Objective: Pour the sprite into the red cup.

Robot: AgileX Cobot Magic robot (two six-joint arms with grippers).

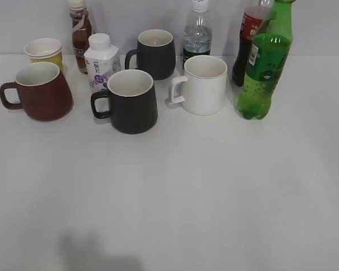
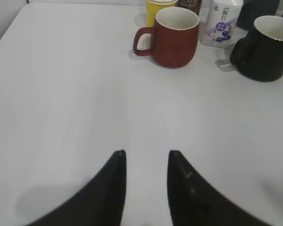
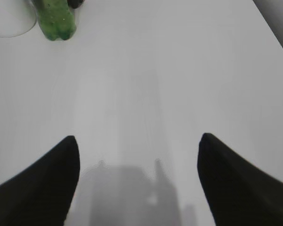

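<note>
From outside, the tall green plastic sprite bottle (image 1: 265, 68) stands far right, its label unreadable, and the squat red-brown ceramic cup (image 1: 39, 90) far left. The left wrist view alone shows the left gripper (image 2: 146, 159), narrowly parted and empty. The right wrist view shows the right gripper (image 3: 138, 145) spread wide, holding nothing.

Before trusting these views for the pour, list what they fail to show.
- Tall green plastic Sprite bottle: cap cut off by the exterior view's top edge; right wrist view shows only its base.
- Dark cola bottle with red label: mostly hidden behind the Sprite.
- Squat red ceramic mug: its underside is out of sight in both views.
</note>
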